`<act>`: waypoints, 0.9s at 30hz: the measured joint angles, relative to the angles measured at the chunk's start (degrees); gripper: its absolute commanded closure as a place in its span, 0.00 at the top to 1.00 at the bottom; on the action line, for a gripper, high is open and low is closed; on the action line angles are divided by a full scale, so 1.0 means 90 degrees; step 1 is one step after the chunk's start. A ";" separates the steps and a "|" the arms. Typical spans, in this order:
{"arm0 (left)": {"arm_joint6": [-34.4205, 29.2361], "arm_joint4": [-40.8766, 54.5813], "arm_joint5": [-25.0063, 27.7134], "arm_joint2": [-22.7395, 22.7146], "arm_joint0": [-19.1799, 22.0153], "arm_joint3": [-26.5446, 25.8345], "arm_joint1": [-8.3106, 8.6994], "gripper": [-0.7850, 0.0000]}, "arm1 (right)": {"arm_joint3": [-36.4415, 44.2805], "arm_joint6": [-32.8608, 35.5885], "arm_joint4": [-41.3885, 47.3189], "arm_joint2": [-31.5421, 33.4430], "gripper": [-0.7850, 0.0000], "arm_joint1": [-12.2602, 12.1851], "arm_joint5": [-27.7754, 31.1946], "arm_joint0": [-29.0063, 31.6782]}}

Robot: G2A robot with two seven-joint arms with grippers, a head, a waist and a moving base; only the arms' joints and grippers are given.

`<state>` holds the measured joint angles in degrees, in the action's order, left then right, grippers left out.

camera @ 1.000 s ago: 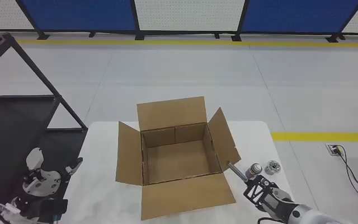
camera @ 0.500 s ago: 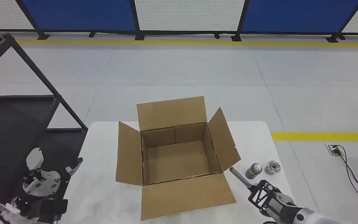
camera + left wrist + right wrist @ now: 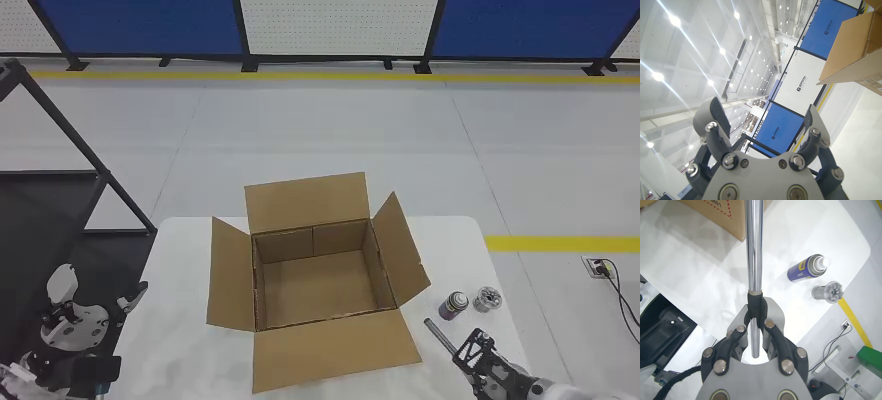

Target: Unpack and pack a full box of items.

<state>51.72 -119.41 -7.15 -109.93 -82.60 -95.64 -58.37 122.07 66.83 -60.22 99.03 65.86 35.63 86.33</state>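
Centre of the top view: cardboard box point(image 3: 330, 350) on the white table point(image 3: 180, 300), all four flaps folded outward, inside shows bare cardboard floor. Lower right of that frame, off the box's near-right corner: right gripper point(image 3: 755, 303), jaws narrow, clamped on a chrome rod point(image 3: 753, 247). Black pads grip it near one end, and a short stub runs back between the fingers toward the wrist. Long end of the rod points up-left toward the box, tip near the front flap's right edge but apart from it. Rod sits over the table; can't tell if it touches the surface. Right of the box, near the table's right edge: blue spray can point(image 3: 455, 305) standing upright, white nozzle on top. Just beside it to the right is a short grey metal cylinder point(image 3: 487, 298), standing on end, notched face up. The two are close but apart, and both are apart from the rod. Lower left of the top view, off the table's left edge: left gripper point(image 3: 762, 113), jaws wide apart, aimed up at the ceiling lights. Its wrist view catches part of the box, with more than one flap.
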 measured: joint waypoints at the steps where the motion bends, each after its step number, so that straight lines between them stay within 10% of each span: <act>1: 0.0000 0.0000 0.0000 0.0000 0.0000 0.0000 0.0000 1.00 | -0.0202 0.0148 0.0136 -0.0078 0.00 -0.0010 -0.0112 -0.0154; 27: 0.0000 0.0000 0.0000 0.0000 0.0000 0.0000 0.0000 1.00 | -0.2455 0.1206 0.0257 -0.1170 0.00 -0.0193 -0.1809 -0.1810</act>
<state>51.72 -119.41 -7.15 -109.93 -82.60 -95.64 -58.37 99.98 77.68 -57.90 88.49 64.12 19.35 70.04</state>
